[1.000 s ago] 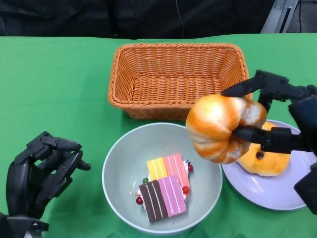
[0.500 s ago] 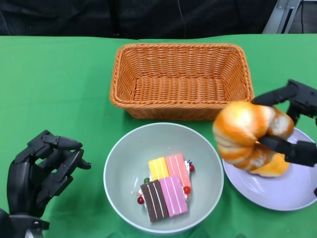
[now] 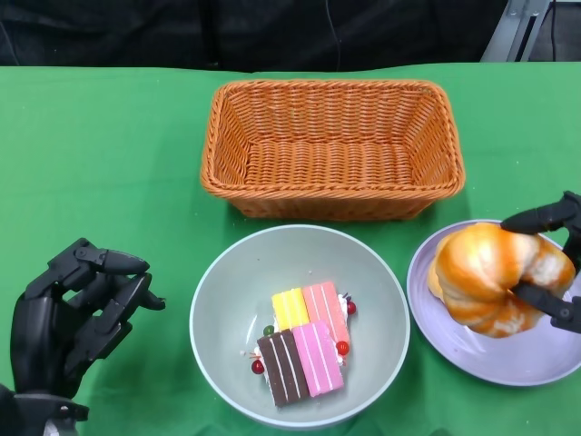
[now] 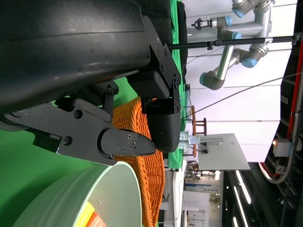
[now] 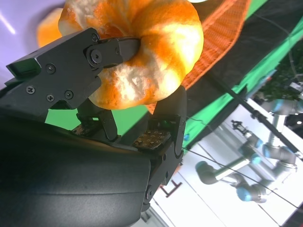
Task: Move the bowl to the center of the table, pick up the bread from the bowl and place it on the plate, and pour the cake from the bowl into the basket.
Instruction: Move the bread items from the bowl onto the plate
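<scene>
Your right hand (image 3: 556, 263) grips the bread (image 3: 495, 277), which sits over the purple plate (image 3: 472, 345) just right of the bowl (image 3: 227, 300). The cake (image 3: 301, 343) lies in that bowl, near the empty basket (image 3: 332, 150). Your left hand (image 3: 68, 313) holds nothing, fingers curled in, left of the bowl.

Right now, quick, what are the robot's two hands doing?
Left hand: fingers curled in, holding nothing.
Right hand: gripping the golden-brown twisted bread roll over the round lilac plate.
</scene>
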`<act>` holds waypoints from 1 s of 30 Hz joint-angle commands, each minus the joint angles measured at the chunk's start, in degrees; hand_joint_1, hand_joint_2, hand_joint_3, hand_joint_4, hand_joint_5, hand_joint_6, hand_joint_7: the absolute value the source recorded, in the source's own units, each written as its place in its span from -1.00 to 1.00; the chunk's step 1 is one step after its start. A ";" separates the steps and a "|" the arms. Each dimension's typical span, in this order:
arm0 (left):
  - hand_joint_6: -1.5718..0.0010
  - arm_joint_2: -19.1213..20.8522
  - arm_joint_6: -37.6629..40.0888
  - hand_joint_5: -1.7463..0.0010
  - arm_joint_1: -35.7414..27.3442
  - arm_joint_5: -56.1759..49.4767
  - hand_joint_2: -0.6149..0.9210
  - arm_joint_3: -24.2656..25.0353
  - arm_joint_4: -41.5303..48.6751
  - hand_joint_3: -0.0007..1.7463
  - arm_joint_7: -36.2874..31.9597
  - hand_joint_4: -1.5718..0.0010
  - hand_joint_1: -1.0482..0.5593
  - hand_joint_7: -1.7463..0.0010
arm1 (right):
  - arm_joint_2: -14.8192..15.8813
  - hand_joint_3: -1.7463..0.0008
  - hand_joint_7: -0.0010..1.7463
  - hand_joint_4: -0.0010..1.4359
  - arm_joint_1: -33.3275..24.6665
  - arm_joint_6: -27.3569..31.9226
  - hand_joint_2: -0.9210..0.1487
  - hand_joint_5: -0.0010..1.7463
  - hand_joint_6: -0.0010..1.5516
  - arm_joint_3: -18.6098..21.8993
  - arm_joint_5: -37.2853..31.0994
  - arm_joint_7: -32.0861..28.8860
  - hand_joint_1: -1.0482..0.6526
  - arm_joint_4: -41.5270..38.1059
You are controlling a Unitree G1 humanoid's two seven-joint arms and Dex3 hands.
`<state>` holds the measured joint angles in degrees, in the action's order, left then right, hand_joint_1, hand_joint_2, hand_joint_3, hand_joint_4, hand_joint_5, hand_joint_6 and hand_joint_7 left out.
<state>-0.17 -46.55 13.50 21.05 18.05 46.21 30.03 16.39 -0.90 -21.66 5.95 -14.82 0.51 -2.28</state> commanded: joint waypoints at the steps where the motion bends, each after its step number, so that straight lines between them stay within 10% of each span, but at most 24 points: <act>1: -0.08 1.15 0.25 -0.58 0.32 0.73 1.00 0.34 -0.21 -0.67 0.23 -0.03 0.05 -0.26 | 1.25 0.49 0.29 -0.11 -0.31 -1.64 -0.78 1.00 -0.12 1.00 0.01 -1.39 0.20 -2.79; 30: -0.06 0.95 -0.75 -0.60 -0.83 0.53 1.00 -0.14 -1.27 -0.63 0.84 -0.03 0.09 -0.32 | 1.89 0.79 -0.04 -0.17 7.81 -7.90 -1.00 0.95 0.01 -2.50 -3.37 -10.62 0.15 -32.94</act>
<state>-0.13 -46.83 13.17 20.96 17.89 45.51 30.15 16.88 6.90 -29.06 3.51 -18.42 -9.65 -33.82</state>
